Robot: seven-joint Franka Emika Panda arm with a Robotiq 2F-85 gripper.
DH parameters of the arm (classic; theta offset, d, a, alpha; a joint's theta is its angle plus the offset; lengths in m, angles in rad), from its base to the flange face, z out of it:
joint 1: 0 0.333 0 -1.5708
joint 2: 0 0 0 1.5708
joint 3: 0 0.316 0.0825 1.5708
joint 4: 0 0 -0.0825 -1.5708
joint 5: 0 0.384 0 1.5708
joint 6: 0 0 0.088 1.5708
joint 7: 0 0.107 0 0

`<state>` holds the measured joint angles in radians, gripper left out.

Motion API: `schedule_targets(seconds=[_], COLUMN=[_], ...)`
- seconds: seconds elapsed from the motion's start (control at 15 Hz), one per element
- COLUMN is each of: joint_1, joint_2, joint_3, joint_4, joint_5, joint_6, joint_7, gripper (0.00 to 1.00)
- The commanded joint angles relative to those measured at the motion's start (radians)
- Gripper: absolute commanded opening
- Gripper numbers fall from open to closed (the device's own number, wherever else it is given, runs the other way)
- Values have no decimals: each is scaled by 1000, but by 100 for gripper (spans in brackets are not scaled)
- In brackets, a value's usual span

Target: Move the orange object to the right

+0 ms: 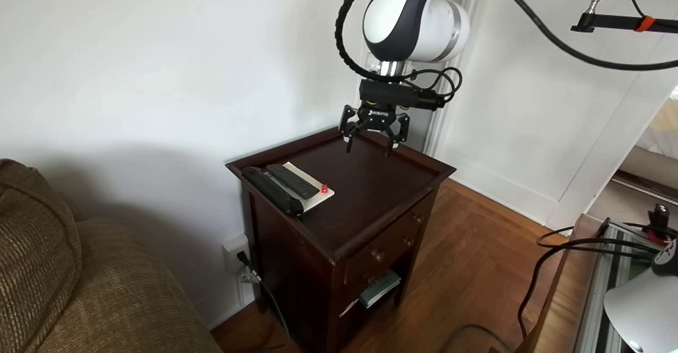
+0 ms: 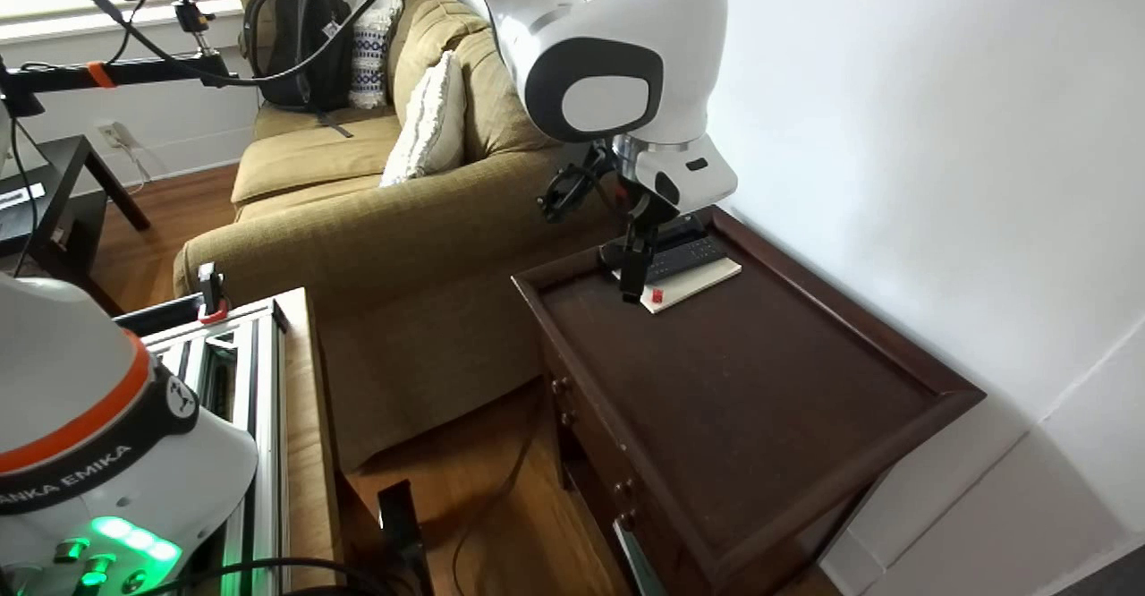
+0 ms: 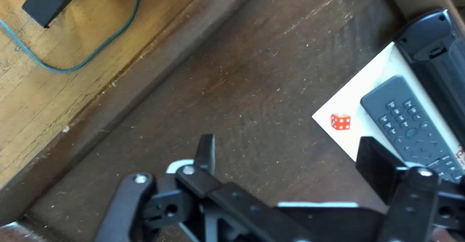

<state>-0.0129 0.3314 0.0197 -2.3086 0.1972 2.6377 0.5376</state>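
The orange object is a tiny orange-red die with white dots (image 3: 340, 121). It sits near a corner of a white pad (image 3: 336, 108) on the dark wooden nightstand (image 3: 254, 78). The die also shows in both exterior views (image 1: 324, 188) (image 2: 657, 296). My gripper (image 1: 369, 147) is open and empty, raised above the nightstand top. In the wrist view its fingers (image 3: 287, 138) are spread wide, with the die beyond the right fingertip and apart from it. In an exterior view the gripper (image 2: 633, 278) is seen from the side and partly covers the pad.
A dark remote (image 1: 292, 181) lies on the pad, with a long black case-like bar (image 1: 273, 191) beside it. The nightstand has a raised rim (image 2: 841, 310). A wall (image 1: 159, 51) stands behind it and a brown sofa (image 2: 402, 220) beside it.
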Motion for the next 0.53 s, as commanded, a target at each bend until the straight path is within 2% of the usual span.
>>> schedule_targets(seconds=[0.0, 0.47], joint_1=[31, 51], joint_2=[148, 301], joint_3=[-17, -15], joint_4=[125, 270], joint_5=[52, 85], joint_6=[-6, -21], joint_7=[8, -2], gripper=[100, 100])
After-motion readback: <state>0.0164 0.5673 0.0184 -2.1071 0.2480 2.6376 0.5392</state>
